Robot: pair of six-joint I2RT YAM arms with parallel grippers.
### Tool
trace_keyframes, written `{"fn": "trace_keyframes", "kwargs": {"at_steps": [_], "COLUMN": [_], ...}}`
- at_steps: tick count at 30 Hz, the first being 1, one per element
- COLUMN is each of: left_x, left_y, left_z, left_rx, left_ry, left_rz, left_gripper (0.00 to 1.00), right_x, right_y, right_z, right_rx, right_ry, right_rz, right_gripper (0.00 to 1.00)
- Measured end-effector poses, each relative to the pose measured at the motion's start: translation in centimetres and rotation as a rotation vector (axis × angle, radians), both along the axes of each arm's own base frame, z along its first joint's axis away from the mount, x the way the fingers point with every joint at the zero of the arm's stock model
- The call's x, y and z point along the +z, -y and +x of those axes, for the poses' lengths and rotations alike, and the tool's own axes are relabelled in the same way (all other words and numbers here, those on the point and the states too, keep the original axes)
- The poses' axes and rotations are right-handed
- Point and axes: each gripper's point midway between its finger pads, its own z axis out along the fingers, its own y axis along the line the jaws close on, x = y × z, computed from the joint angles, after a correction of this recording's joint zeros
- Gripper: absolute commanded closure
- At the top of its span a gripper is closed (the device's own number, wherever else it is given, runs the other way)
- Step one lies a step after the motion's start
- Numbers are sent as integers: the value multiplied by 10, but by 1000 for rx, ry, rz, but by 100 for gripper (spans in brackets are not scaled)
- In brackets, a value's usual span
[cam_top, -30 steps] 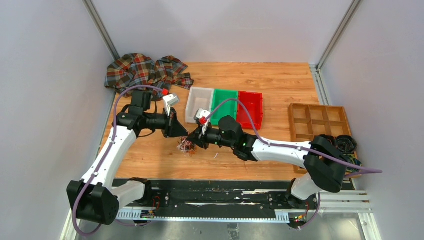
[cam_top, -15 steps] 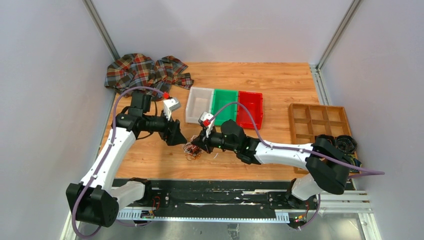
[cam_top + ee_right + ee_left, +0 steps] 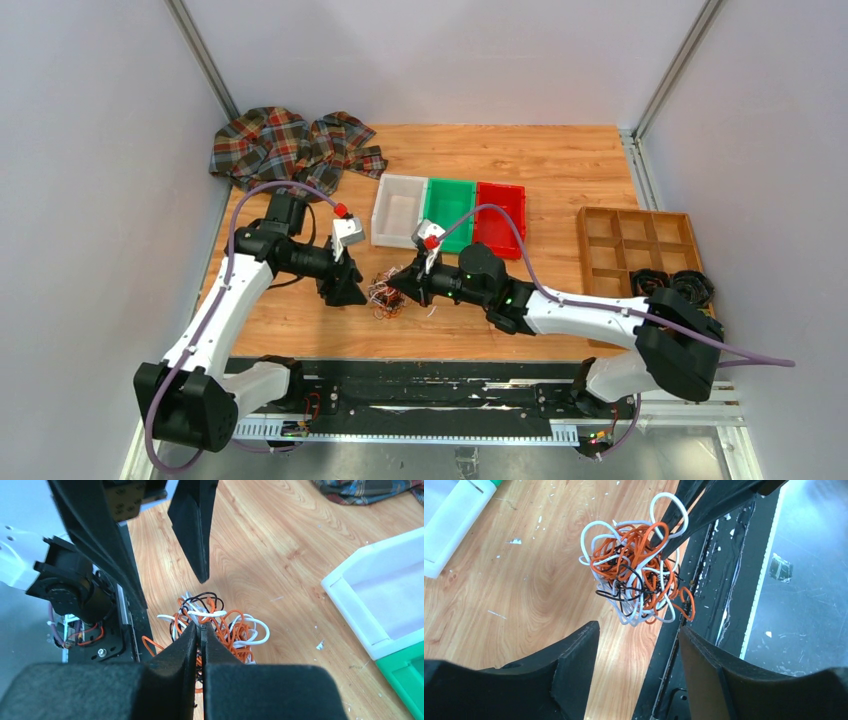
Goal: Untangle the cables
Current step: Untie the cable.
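Cables point(image 3: 636, 575) bunch pinched by right hand point(image 3: 200, 628), just ahead of left hand point(image 3: 639, 630).

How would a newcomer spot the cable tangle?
On the wooden table, look nearer than the white bin, between the left hand and right hand. The cables are a knotted ball of thin white, orange and black wire, unlike the thick purple hoses.

1. From above, the cable tangle point(image 3: 385, 297) is showing too small for single wires to be told apart.
2. The right gripper point(image 3: 200, 629) is covering the tangle's near side in its own wrist view.
3. The fingers of the left gripper point(image 3: 638, 630) are running off the left wrist view's bottom edge.
4. The white bin point(image 3: 456, 522) is being cut by that view's top-left corner.
5. The plaid cloth point(image 3: 370, 489) is being cropped at the right wrist view's top edge.
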Motion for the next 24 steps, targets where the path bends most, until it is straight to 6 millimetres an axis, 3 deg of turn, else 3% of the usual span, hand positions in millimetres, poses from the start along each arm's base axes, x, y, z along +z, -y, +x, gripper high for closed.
{"fn": "trace_keyframes", "kwargs": {"at_steps": [12,14,19,24], "left_x": [13,15,20,24], "left_y": [7,8,10,11], "left_z": [-8,-8,-9,-9], "left_rx": [-89,-97,-116,-120], "left_ry": [91,98,116,124], "left_rz": [-63,-72,-93,-102], "left_gripper": [53,63,97,99], "right_x": [23,24,30,34], "right_y": [0,0,0,1], "right_z": [-11,-11,-14,-15], "right_rx": [45,48,56,60], "right_ry": [-1,-1,-7,-8], "right_rz": [74,77,93,102], "right_gripper": [99,99,99,99]}}
